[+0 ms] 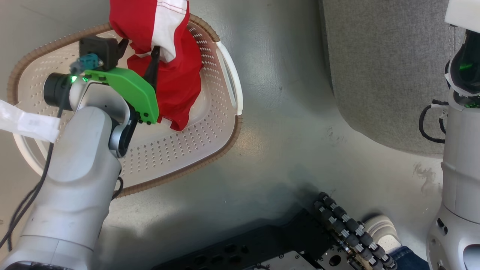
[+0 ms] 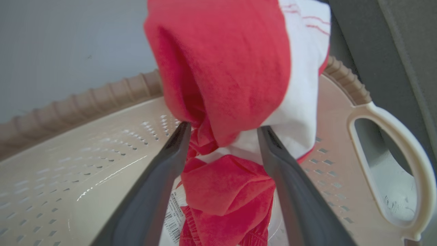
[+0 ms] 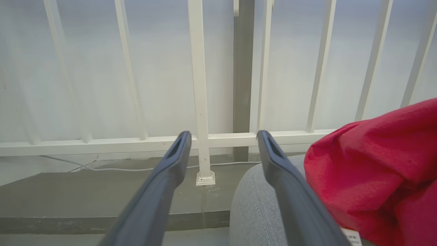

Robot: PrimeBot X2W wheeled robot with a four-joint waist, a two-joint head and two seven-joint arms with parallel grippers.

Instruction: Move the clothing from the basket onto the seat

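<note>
I hold my left gripper (image 2: 222, 131) spread, with soft red-and-white clothing (image 2: 222, 68) bunched between its tips inside the perforated white basket (image 2: 85, 177). The brown ribbed rim (image 2: 85, 99) is ahead and the handle (image 2: 392, 116) to its right. I cannot read the barcode label (image 2: 172, 218). My right gripper (image 3: 222, 135) is spread and empty over the grey woven seat (image 3: 256, 205), with another red garment (image 3: 375, 164) just right of it and a white railing (image 3: 199, 85) ahead.

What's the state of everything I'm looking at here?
Left end effector: open, fingers astride the cloth.
Right end effector: open, empty.
Basket clothing: bunched, not clamped.
Seat garment: lying crumpled.
Basket: upright on floor, holding clothing.
Seat: bearing a red garment.
</note>
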